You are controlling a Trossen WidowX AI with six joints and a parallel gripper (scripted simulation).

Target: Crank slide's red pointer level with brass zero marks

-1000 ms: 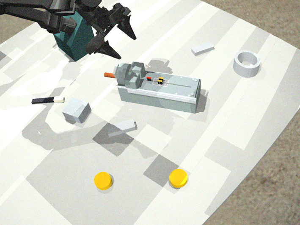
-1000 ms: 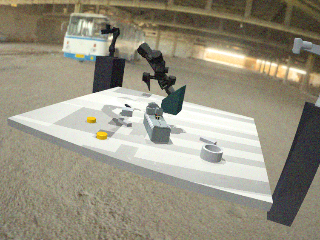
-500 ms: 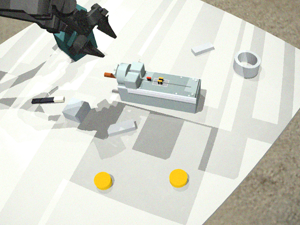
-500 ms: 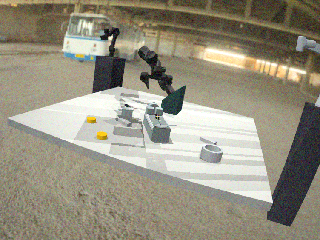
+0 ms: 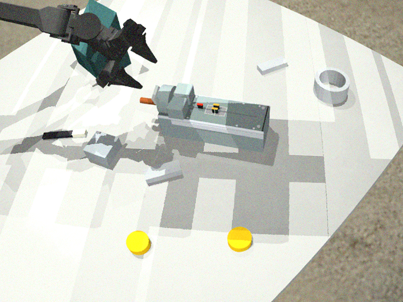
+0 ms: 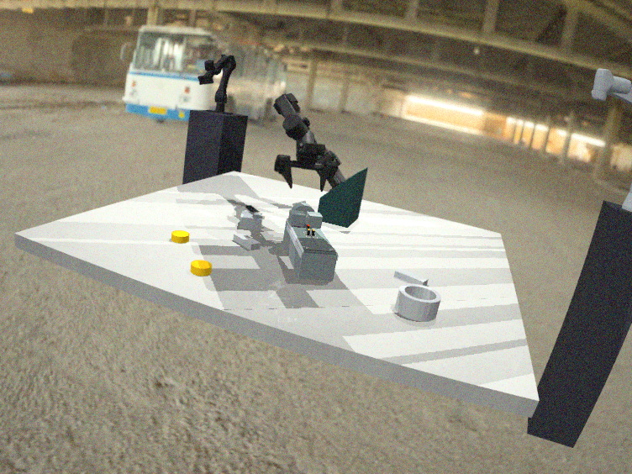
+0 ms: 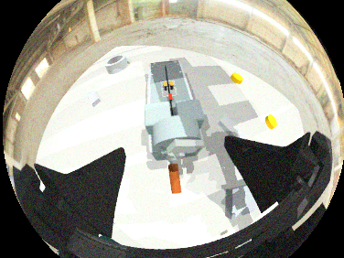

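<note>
Ahead of the wide-open, unladen gripper (image 5: pixel 149 74) (image 6: pixel 307 188) (image 7: pixel 175 145) sits the crank machine (image 5: pixel 213 122) (image 6: pixel 312 255) (image 7: pixel 171 123), its orange handle (image 5: pixel 147 100) (image 7: pixel 175 178) nearest the fingers, apart from them. The red pointer (image 5: pixel 199 105) (image 7: pixel 170 96) lies nearer the gripper than the brass marks (image 5: pixel 215 108) (image 7: pixel 168 85). Farther off, the round grey container (image 5: pixel 331 90) (image 6: pixel 417 307) (image 7: pixel 112 68) shows nothing inside from the top.
</note>
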